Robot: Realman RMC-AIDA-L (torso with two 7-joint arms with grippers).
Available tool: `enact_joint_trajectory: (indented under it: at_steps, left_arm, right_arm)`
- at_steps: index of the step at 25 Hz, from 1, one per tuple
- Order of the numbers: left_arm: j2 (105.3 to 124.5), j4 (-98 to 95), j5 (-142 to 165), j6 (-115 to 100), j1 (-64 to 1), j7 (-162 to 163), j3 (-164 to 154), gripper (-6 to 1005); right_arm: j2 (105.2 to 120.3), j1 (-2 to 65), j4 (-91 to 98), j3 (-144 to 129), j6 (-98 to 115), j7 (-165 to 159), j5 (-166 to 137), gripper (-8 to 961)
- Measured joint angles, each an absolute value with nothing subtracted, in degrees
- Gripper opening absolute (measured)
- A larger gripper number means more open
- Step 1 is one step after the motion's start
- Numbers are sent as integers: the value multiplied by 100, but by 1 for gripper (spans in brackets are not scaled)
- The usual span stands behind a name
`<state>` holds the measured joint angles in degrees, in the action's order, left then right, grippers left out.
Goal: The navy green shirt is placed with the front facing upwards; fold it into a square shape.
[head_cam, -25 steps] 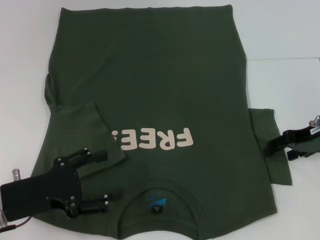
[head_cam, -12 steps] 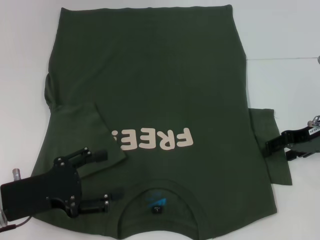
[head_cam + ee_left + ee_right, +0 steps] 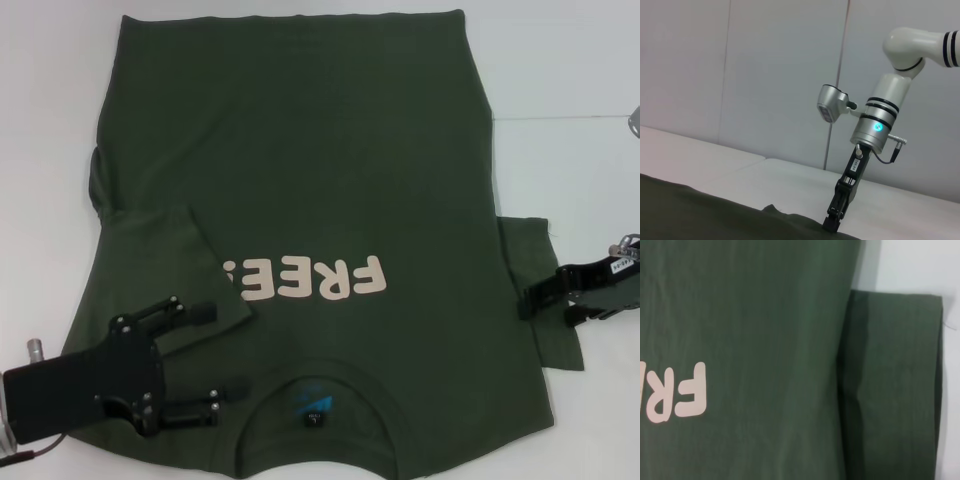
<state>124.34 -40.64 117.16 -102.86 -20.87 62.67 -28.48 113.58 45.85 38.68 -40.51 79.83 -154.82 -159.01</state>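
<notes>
Lying flat, shirt: the navy green shirt (image 3: 300,200) is spread front-up on the white table (image 3: 570,60), collar nearest the robot, hem at the far edge.
Lettering: cream "FREE!" print (image 3: 308,278) runs across the chest, between the two grippers.
Collar: round neckline with a small black tag (image 3: 315,417) and blue print inside, just beyond the left gripper's nearer finger.
Left gripper: the left gripper (image 3: 215,352) sits over the shirt's shoulder area near the collar, its two black fingers spread wide apart, nothing between them.
Folded sleeve: the left sleeve (image 3: 185,270) is turned inward onto the shirt body; its folded edge lies under the left gripper's farther finger and partly covers the end of the lettering.
Right gripper: the right gripper (image 3: 528,298) is low over the other sleeve, its tip at the seam where sleeve meets body; its fingers are apart.
Right sleeve: the right sleeve (image 3: 540,300) lies flat on the table, sticking out from the shirt's side beneath the right gripper; the right wrist view shows it (image 3: 895,385) with a crease along its inner edge.
Left wrist view: shows the right arm (image 3: 880,120) reaching down to the dark cloth, with a grey panelled wall (image 3: 740,75) behind.
</notes>
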Motion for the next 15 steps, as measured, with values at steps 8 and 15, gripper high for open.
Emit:
enact_joint_trajectory:
  at_steps: [8, 15]
  left_arm:
    - [12427, -4044, 11716, -10283, -2092, 6266, -2847, 945]
    - [12427, -4042, 11716, -10293, -2092, 6267, -2839, 945]
  right_arm:
    - [11362, 4579, 3859, -4063, 8039, -15421, -15693, 775]
    - [11281, 4562, 3914, -4062, 7970, -15407, -15706, 775]
